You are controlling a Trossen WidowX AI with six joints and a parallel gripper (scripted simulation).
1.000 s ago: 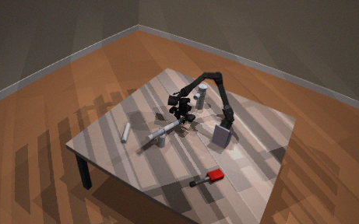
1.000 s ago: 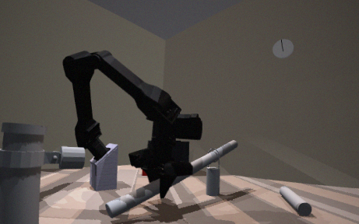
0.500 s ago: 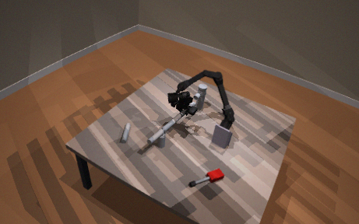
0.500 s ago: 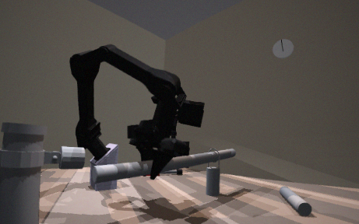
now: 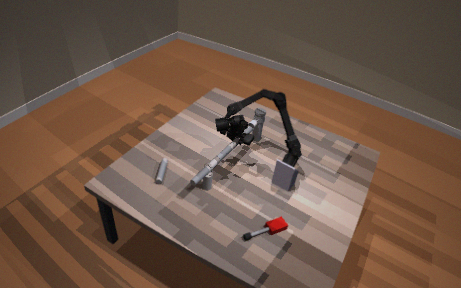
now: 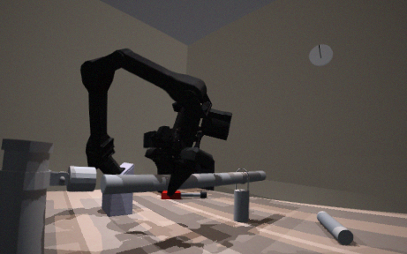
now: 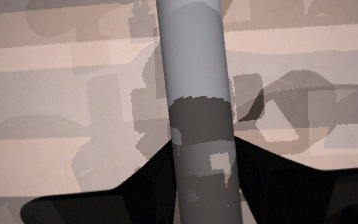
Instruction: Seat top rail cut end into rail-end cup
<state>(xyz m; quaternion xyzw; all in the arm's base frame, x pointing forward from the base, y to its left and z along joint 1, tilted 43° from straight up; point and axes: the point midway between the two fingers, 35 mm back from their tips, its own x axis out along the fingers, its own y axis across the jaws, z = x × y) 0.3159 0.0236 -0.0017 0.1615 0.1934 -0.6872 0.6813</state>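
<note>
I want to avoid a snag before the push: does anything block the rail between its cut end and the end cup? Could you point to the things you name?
Nothing visible does. In the exterior view only a small gap separates the rail's cut end [image 6: 109,183] from the rail-end cup [image 6: 82,178], though the rail looks slightly lower.

Surface finish, rail and table.
Rail [image 5: 226,151] [image 6: 140,183] [image 7: 198,60]: smooth, matt, metal-like grey. Table top [image 5: 234,205] [image 6: 286,240] [image 7: 25,165]: matt. Screwdriver-like tool's handle [image 5: 277,225] [image 6: 170,195]: plastic-looking.

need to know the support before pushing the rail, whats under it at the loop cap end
Under the rail there, a short grey post stands upright, its wire loop around the rail. In the exterior view, the rail covers part of the loop.
</note>
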